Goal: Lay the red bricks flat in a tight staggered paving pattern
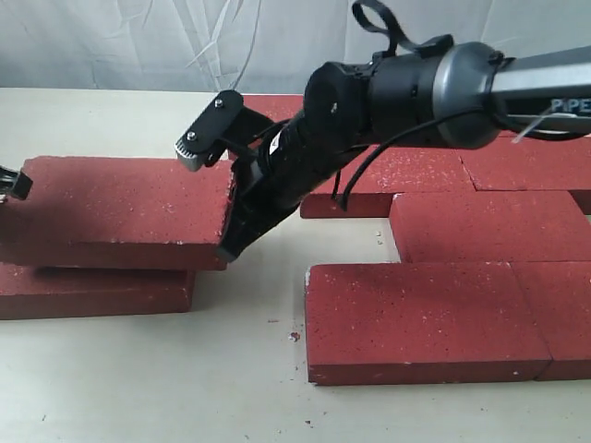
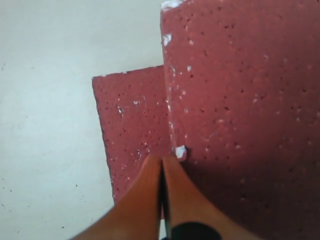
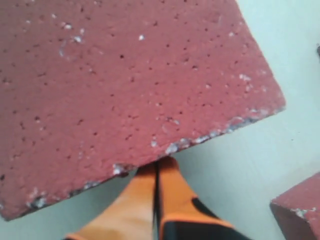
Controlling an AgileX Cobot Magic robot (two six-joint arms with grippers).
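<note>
At the left of the pale table [image 1: 166, 388], a rough, white-speckled, dark-red rectangular upper brick [image 1: 120, 208] is held in the air between the two grippers above a matching lower brick [image 1: 92, 293] and overhangs it toward the middle. The right gripper [image 3: 157, 167] has its orange fingers pressed together with nothing between them, and its tip touches the upper brick's chipped end edge. The left gripper [image 2: 161, 165], likewise closed and empty, meets a corner at the opposite end. The other red bricks [image 1: 416, 323] lie flat in close, staggered rows at the right, apart from these two.

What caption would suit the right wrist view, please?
Shut right end effector at the chipped edge of a red brick.
</note>
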